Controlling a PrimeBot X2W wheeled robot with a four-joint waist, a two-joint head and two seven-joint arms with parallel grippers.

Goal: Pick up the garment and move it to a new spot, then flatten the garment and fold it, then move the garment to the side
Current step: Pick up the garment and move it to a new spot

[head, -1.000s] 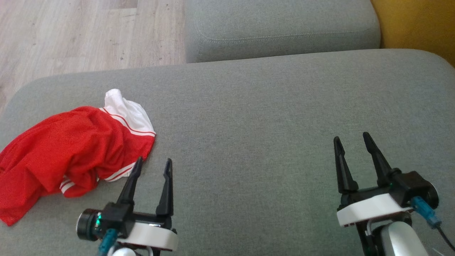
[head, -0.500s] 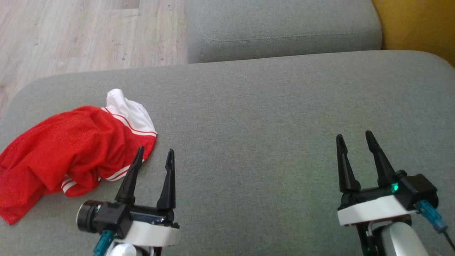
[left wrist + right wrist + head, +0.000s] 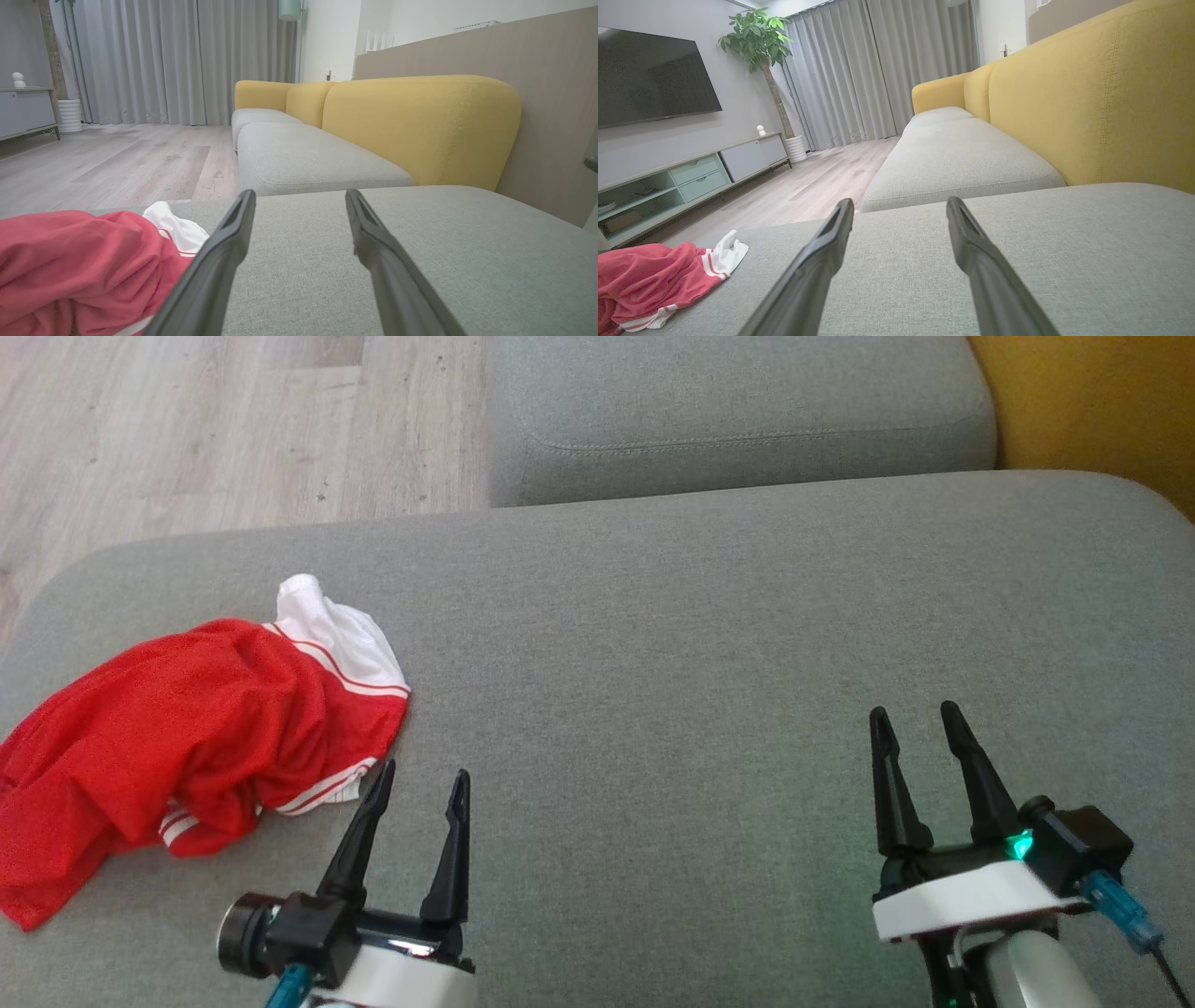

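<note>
Grey sofa cushion (image 3: 653, 663), garment (image 3: 168, 728) bunched lower left; left hand (image 3: 424, 771), right hand (image 3: 913, 709) both open. I'd pinch deep.

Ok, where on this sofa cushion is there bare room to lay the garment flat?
The grey seat cushion is bare from the red garment rightward toward the yellow backrest, widest between the left gripper and right gripper. Its left end is crowded by the bunched garment.

Garment (image 3: 70, 261) — cut off at left (folds hide its shape).
</note>
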